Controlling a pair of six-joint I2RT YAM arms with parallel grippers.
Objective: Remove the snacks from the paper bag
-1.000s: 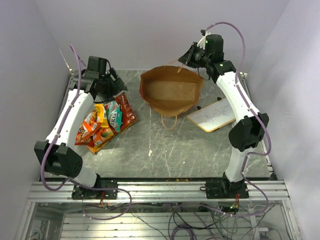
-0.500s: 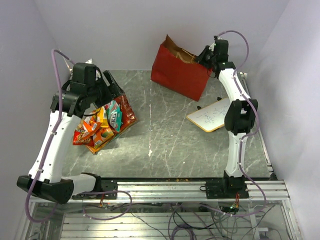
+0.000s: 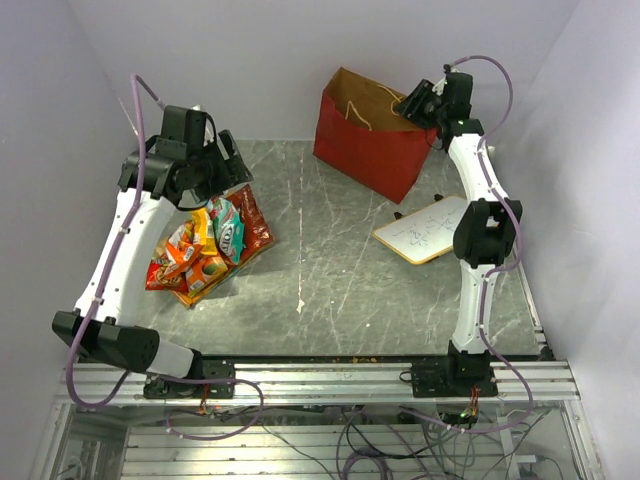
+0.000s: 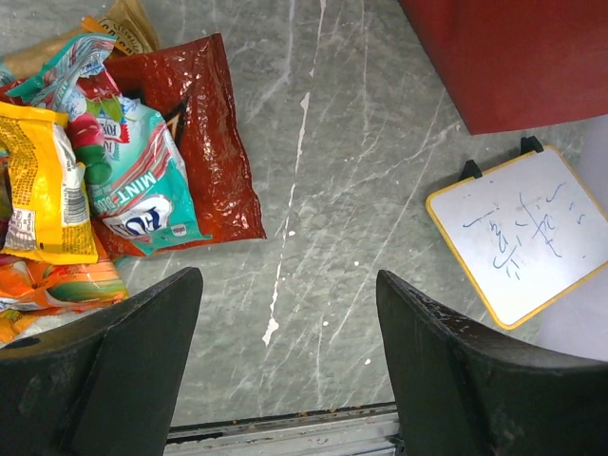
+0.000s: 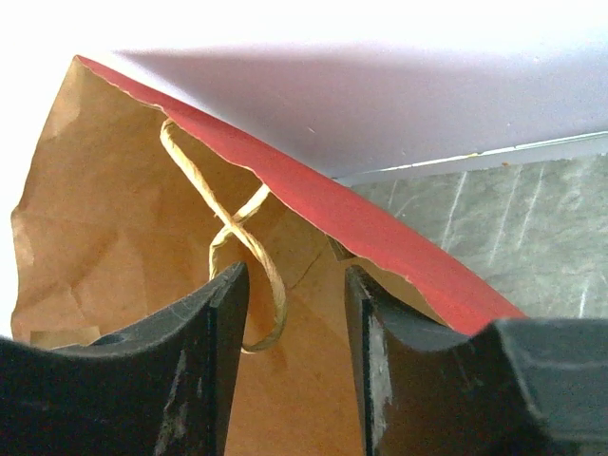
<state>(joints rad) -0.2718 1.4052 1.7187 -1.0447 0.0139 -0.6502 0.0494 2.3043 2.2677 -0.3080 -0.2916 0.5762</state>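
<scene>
- The paper bag (image 3: 368, 142) was seen at about 1 o'clock on the table (image 3: 330, 280), close to the back wall. It was standing tilted, with its red side toward the arms and its brown mouth open to the top.
- The right gripper (image 3: 413, 104) was placed at the upper rim of the bag, on its 3 o'clock side.
- In the right wrist view the jaws were kept only narrowly apart. The brown inside of the bag and a twisted handle (image 5: 237, 237) were shown in the gap. No paper was pinched.
- The snacks (image 3: 208, 248) were piled on the table at about 9 o'clock, well apart from the bag.
- In the left wrist view a red packet (image 4: 214, 142) was seen at the bottom of the pile. A teal-and-white packet (image 4: 152, 195) was laid on it, and a yellow packet (image 4: 43, 190) and an orange packet (image 4: 57, 285) were found at its 9 o'clock side.
- The left gripper (image 3: 214, 172) was held in the air above the 12 o'clock end of the pile. Its jaws were spread wide, and nothing was held between them.
- A white board (image 3: 425, 230) with a yellow frame was laid flat at about 3 o'clock, just beside the bag at its 6 o'clock side.
</scene>
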